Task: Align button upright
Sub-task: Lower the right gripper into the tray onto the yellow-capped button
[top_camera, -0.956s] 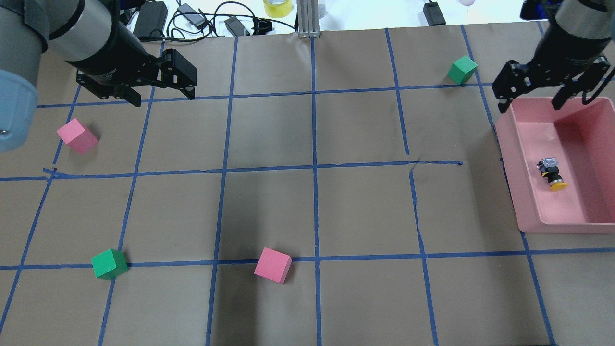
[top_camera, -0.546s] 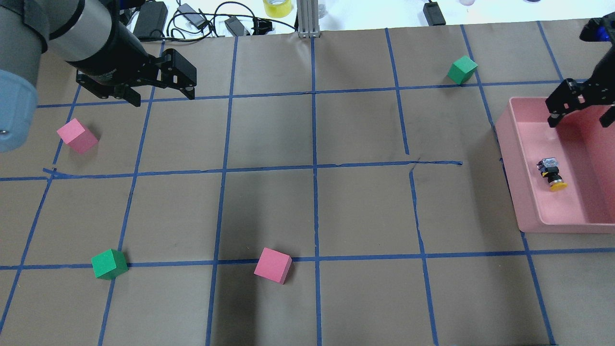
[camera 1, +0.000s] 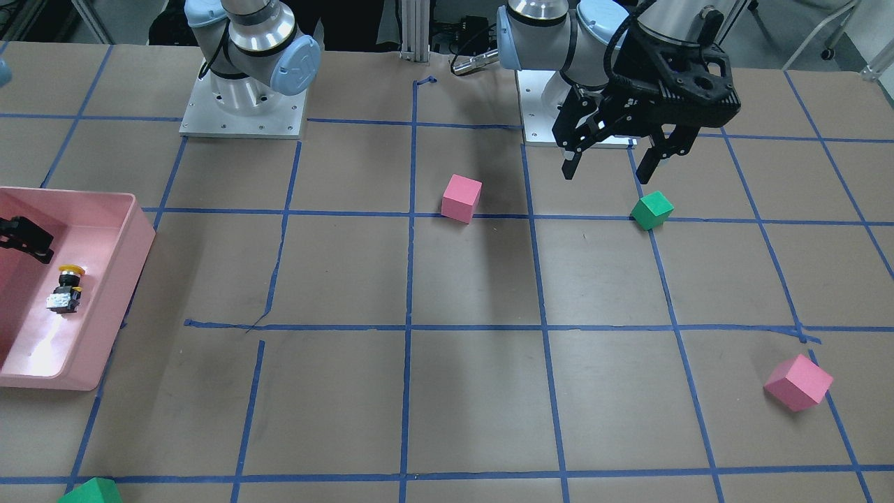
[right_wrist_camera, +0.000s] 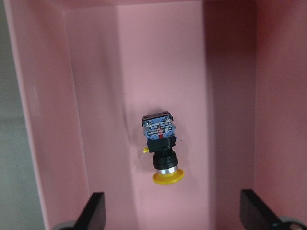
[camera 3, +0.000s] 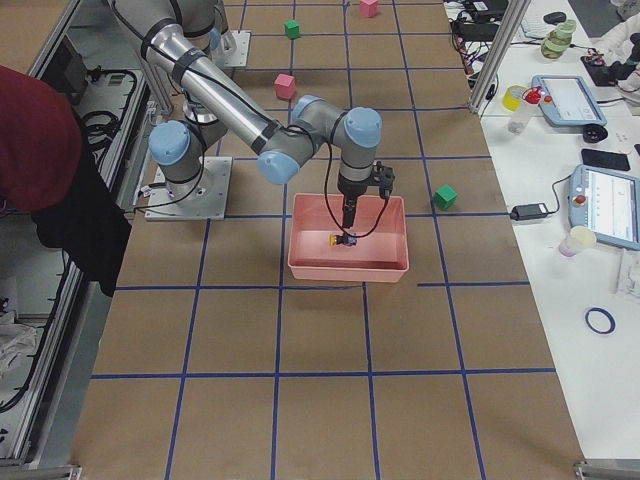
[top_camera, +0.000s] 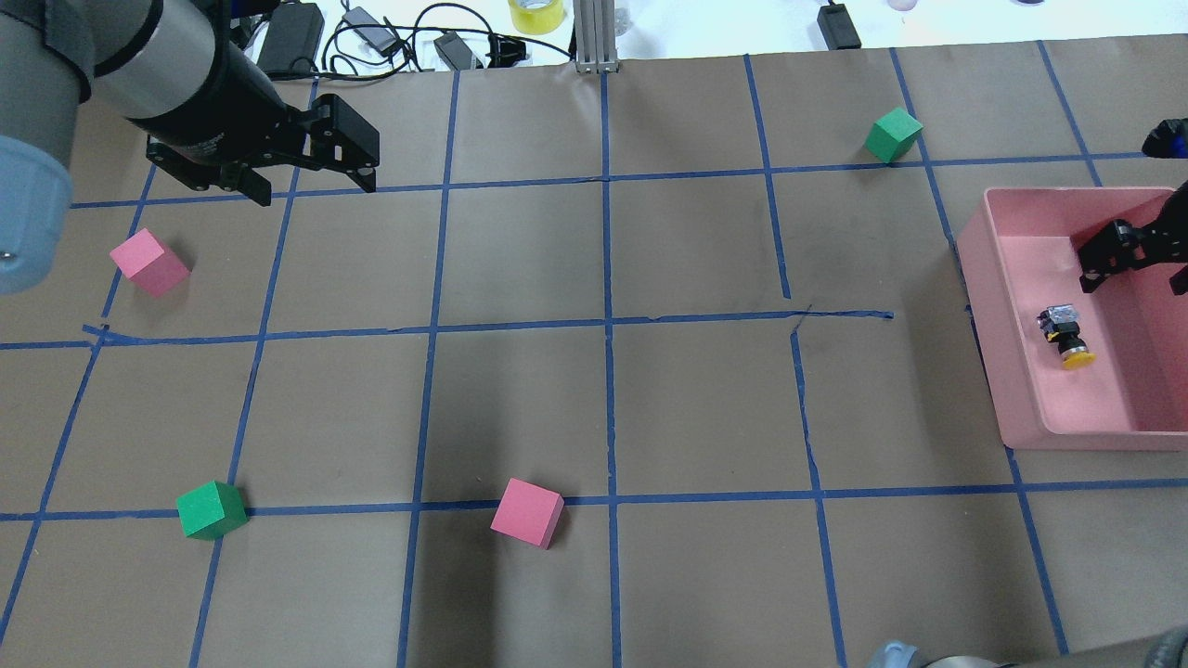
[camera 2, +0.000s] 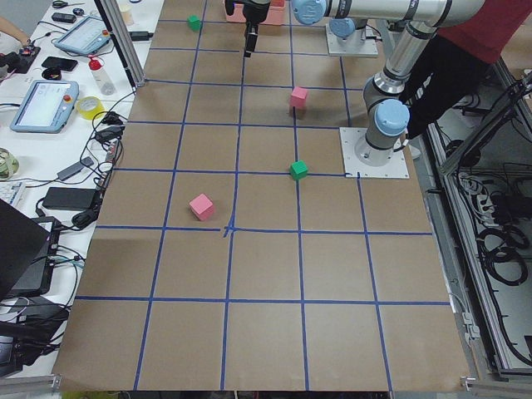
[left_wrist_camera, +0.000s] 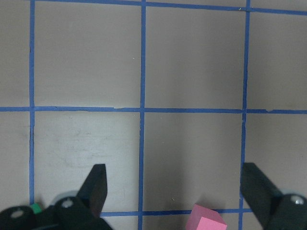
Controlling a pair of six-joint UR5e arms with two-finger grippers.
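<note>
The button (top_camera: 1065,336) lies on its side on the floor of the pink bin (top_camera: 986,306), its yellow cap pointing toward the robot's side. It also shows in the right wrist view (right_wrist_camera: 161,151) and the front view (camera 1: 66,288). My right gripper (top_camera: 1140,269) is open and empty, held above the bin just beyond the button; in the right wrist view (right_wrist_camera: 173,206) the button lies ahead between the spread fingers, apart from them. My left gripper (top_camera: 311,186) is open and empty, hovering over the table at the far left, away from the bin.
A pink cube (top_camera: 148,263) and a green cube (top_camera: 212,509) lie on the left. Another pink cube (top_camera: 527,512) lies near the front middle, another green cube (top_camera: 894,134) far right. Cables and a tape roll (top_camera: 535,14) lie past the far edge.
My right gripper has moved from over the bin's far left corner to the right and down toward the bin, closer to the button. The left arm and button have not moved.
</note>
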